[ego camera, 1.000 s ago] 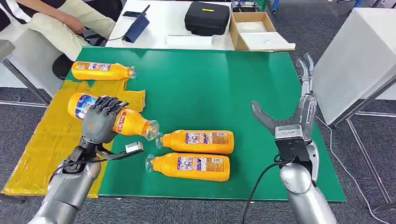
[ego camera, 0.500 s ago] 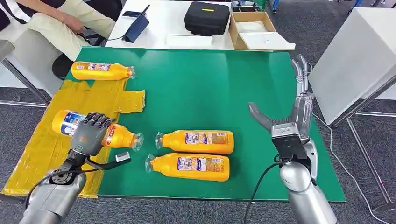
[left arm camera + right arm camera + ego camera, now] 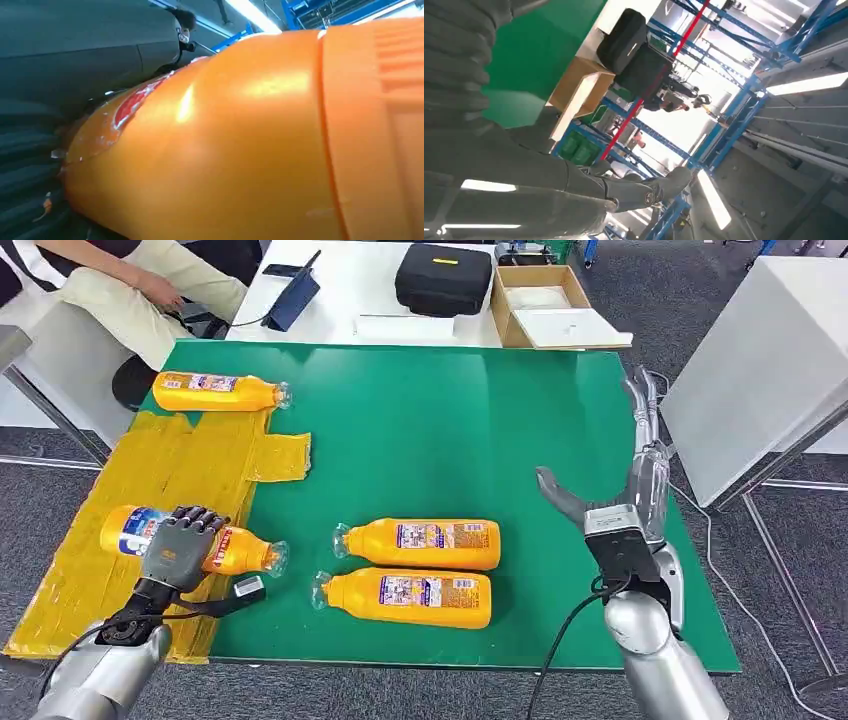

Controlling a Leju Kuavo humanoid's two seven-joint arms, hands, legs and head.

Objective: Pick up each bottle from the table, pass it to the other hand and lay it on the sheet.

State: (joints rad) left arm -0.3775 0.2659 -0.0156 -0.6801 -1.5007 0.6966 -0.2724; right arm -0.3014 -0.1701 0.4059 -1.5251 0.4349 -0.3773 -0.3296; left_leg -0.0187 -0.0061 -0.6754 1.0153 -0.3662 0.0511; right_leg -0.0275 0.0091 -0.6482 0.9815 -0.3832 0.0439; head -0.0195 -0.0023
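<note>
Left hand (image 3: 180,545) grips an orange bottle (image 3: 225,550) lying across the near end of the yellow sheet (image 3: 150,490), its neck pointing toward the green table (image 3: 450,430); in the left wrist view the bottle's body (image 3: 240,140) presses against the palm. Right hand (image 3: 625,490) holds nothing, fingers spread above the table's right edge. Two bottles (image 3: 420,543) (image 3: 405,597) lie side by side on the table; another (image 3: 215,392) lies at the sheet's far end.

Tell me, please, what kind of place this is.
Probably a robot test area inside a warehouse or workshop. The right wrist view shows blue steel racking and long ceiling lights. The head view shows a green work table on grey carpet, with a seated person watching nearby.
</note>
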